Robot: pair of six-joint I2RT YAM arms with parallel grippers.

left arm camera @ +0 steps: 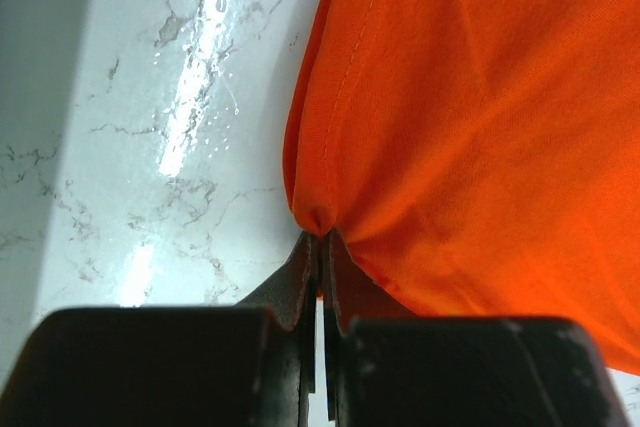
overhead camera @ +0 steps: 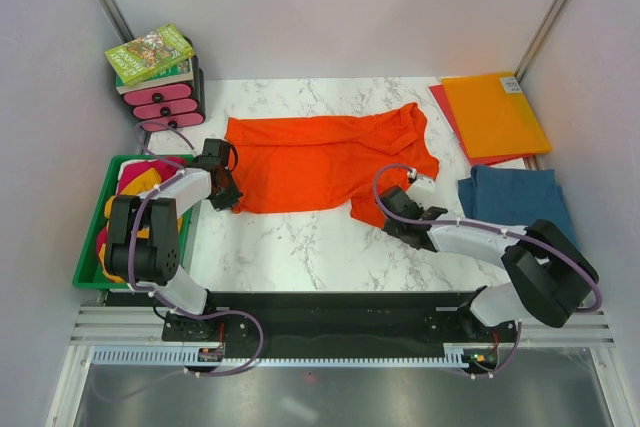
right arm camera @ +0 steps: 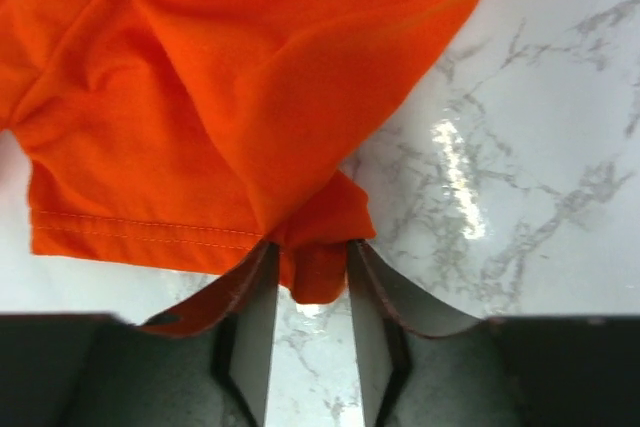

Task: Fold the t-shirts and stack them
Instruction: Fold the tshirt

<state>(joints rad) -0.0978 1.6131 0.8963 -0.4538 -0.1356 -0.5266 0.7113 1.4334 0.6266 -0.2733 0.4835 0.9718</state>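
A bright orange t-shirt [overhead camera: 320,162] lies spread across the marble table, with its right part rumpled. My left gripper [overhead camera: 228,197] is shut on the shirt's near left corner, and the left wrist view shows the jaws [left arm camera: 322,237] pinched tight on a small tuck of the orange cloth [left arm camera: 480,127]. My right gripper [overhead camera: 385,215] is at the shirt's near right corner. In the right wrist view its jaws [right arm camera: 310,247] stand a narrow gap apart, closing on a bunched fold of the cloth [right arm camera: 220,97] beside the hem. A folded teal-blue t-shirt [overhead camera: 515,197] lies at the right.
A green bin [overhead camera: 88,257] at the left holds yellow [overhead camera: 138,185] and magenta tees. Stiff orange and red folders [overhead camera: 495,112] lie at the back right. A pink rack [overhead camera: 165,107] with books [overhead camera: 150,55] on it stands at the back left. Walls close in on both sides.
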